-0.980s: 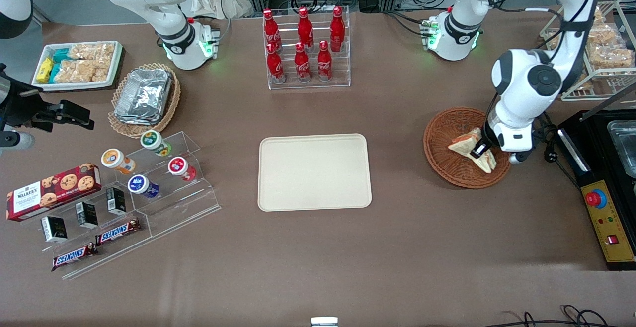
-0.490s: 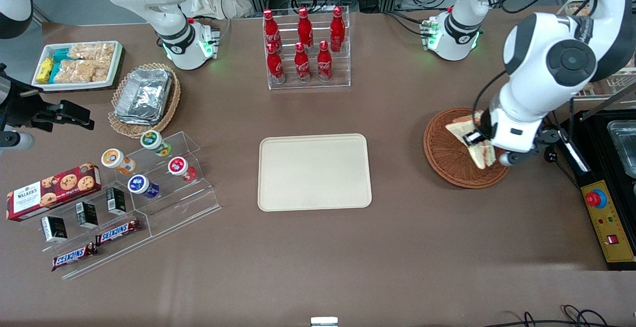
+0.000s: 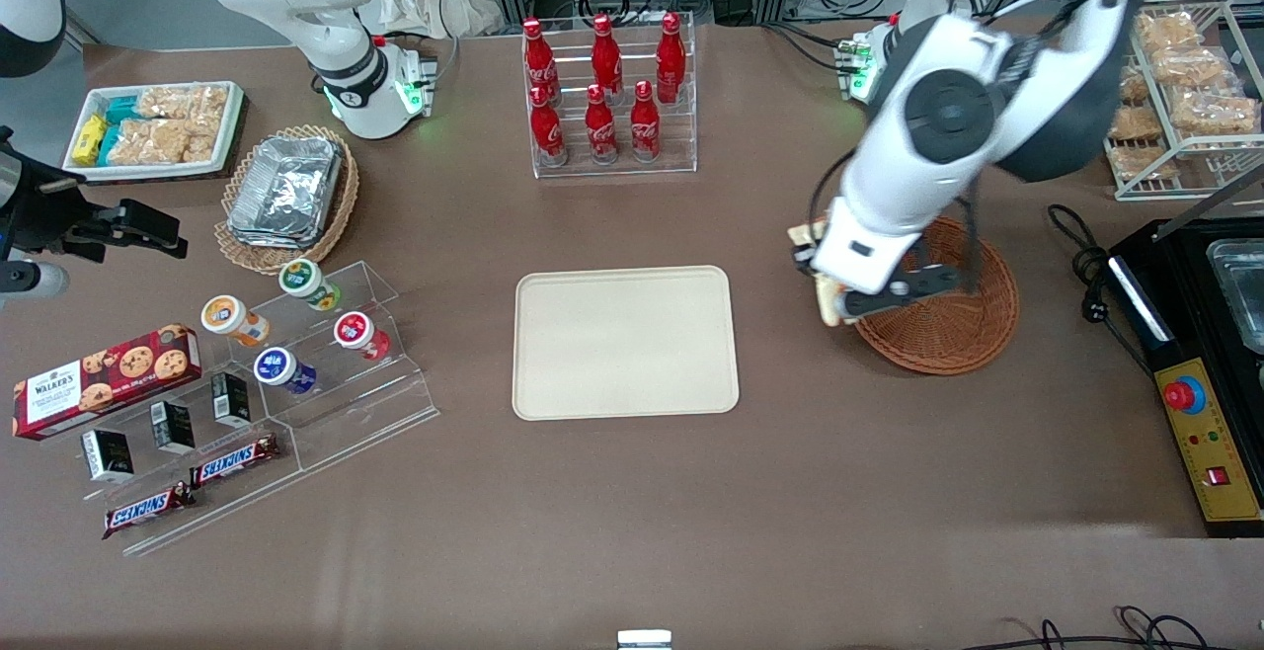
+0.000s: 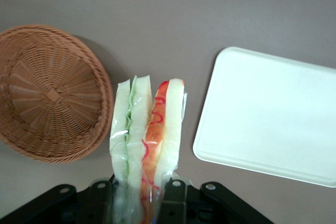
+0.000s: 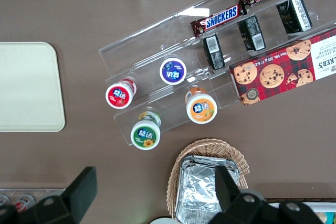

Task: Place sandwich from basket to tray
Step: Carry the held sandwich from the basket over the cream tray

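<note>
My left gripper (image 4: 140,195) is shut on the sandwich (image 4: 147,129), a wrapped white-bread wedge with green and orange-red layers. It hangs above the bare table between the basket and the tray. In the front view only a sliver of the sandwich (image 3: 826,302) shows under the wrist, at the basket's edge nearest the tray. The reddish-brown wicker basket (image 3: 973,329) (image 4: 50,93) holds nothing. The cream tray (image 3: 625,341) (image 4: 273,114) lies flat at the table's middle with nothing on it.
A clear rack of red bottles (image 3: 604,87) stands farther from the front camera than the tray. A black box with a red button (image 3: 1200,433) sits at the working arm's end. Snacks on clear steps (image 3: 286,354) and a tan basket of foil containers (image 3: 286,191) lie toward the parked arm's end.
My gripper has lifted the sandwich out of the basket and carried it sideways past the basket's rim toward the tray. The basket now holds nothing.
</note>
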`<move>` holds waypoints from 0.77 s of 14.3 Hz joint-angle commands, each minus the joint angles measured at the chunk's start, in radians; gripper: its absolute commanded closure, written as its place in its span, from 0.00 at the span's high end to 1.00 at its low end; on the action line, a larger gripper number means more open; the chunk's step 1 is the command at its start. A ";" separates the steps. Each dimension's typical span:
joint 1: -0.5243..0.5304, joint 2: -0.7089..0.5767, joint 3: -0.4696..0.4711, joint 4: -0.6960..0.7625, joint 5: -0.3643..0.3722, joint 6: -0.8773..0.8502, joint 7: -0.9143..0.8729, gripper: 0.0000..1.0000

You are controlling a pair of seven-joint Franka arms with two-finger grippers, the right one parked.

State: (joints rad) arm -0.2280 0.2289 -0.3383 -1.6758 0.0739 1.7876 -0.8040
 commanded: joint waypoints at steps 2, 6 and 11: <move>-0.108 0.176 0.005 0.045 0.086 0.102 -0.113 0.00; -0.143 0.312 0.007 0.037 0.101 0.246 -0.109 0.00; -0.149 0.411 0.005 0.038 0.159 0.397 -0.104 0.00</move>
State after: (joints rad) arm -0.3644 0.6125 -0.3383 -1.6710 0.1923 2.1649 -0.9081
